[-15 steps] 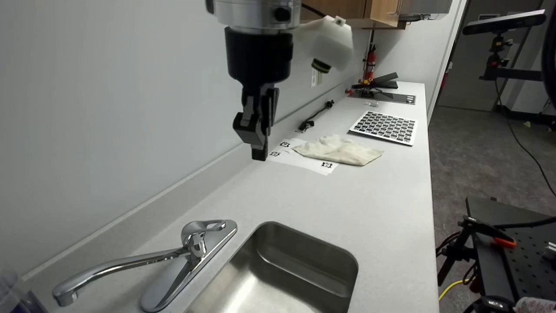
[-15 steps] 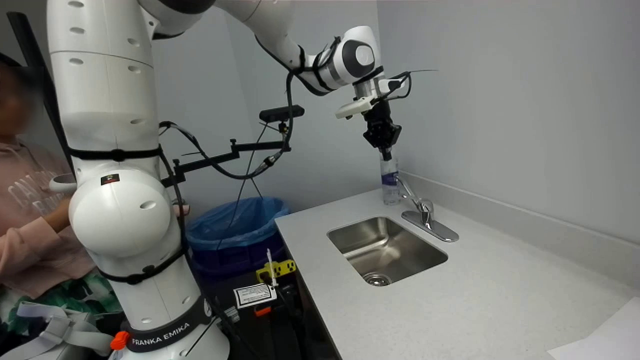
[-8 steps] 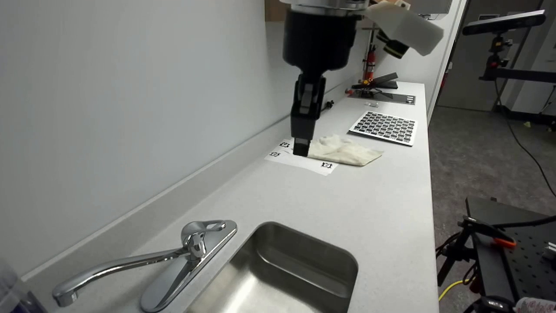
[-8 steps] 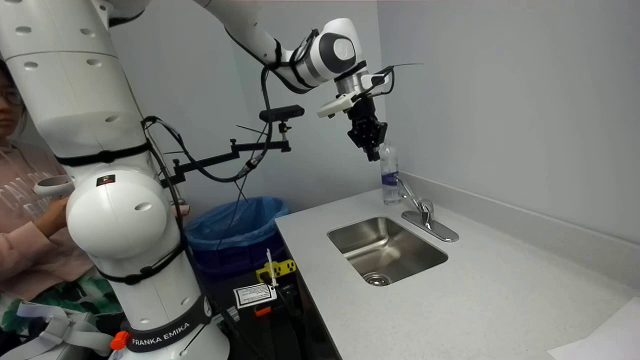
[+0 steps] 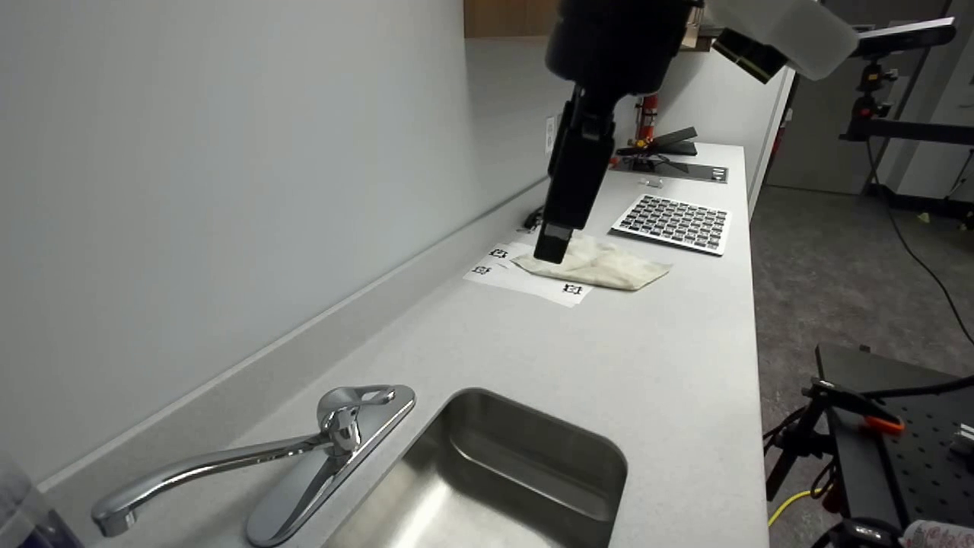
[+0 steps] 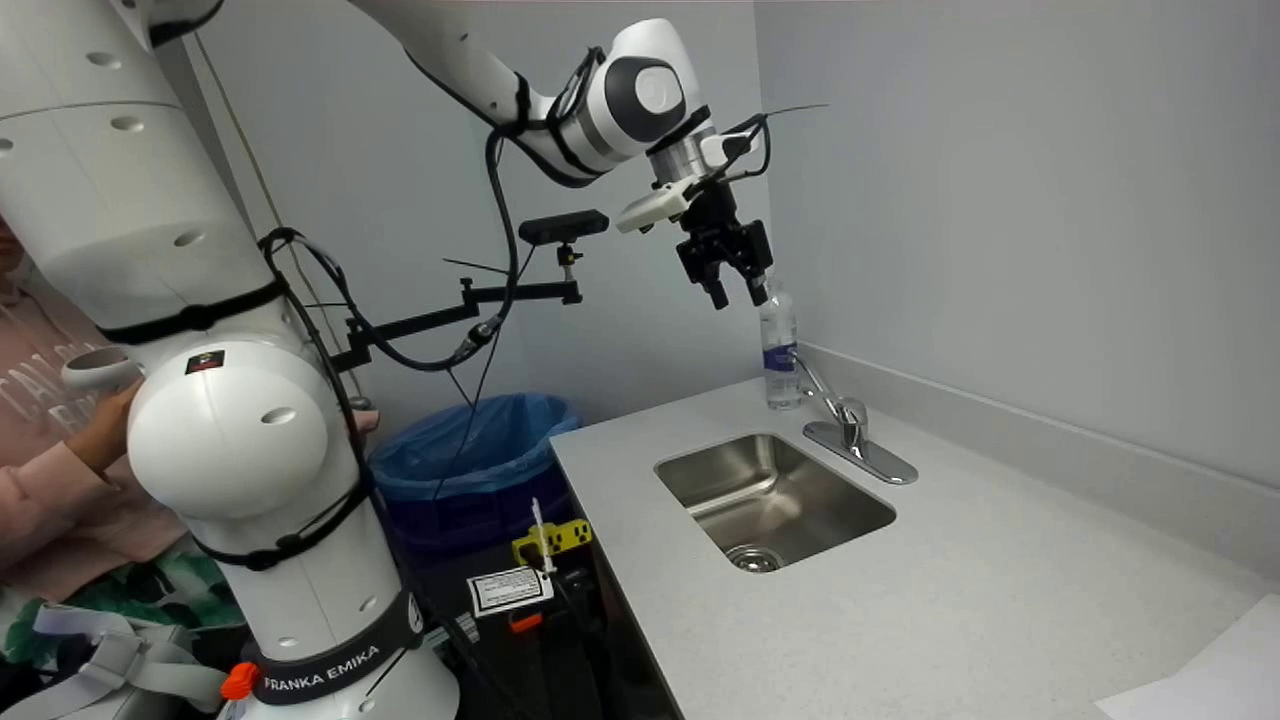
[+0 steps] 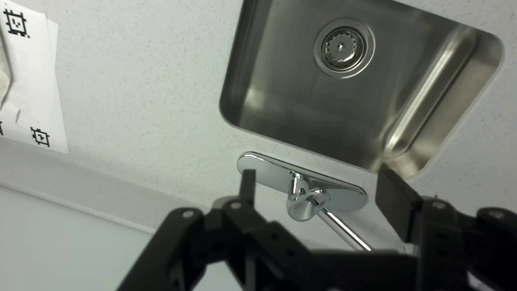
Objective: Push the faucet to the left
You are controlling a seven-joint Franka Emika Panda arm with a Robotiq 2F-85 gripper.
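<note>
Nearest in an exterior view, a clear plastic bottle [image 5: 23, 514] stands on the worktop [image 5: 654, 365]. Just past it, the chrome faucet [image 5: 289, 447] sits beside the steel sink basin [image 5: 525, 457], its spout [image 5: 179, 471] pointing away from the basin, toward the bottle; whether the two touch, I cannot tell. Farther off, the end effector [image 6: 739, 298] hangs well above the worktop, its fingers [image 7: 396, 204] spread with nothing between them. The push seems done. More force on the spout could topple the bottle; a low pass could snag the lever handle [image 5: 373, 401] and splash the worktop. Beyond lies a crumpled cloth [image 5: 597, 262].
</note>
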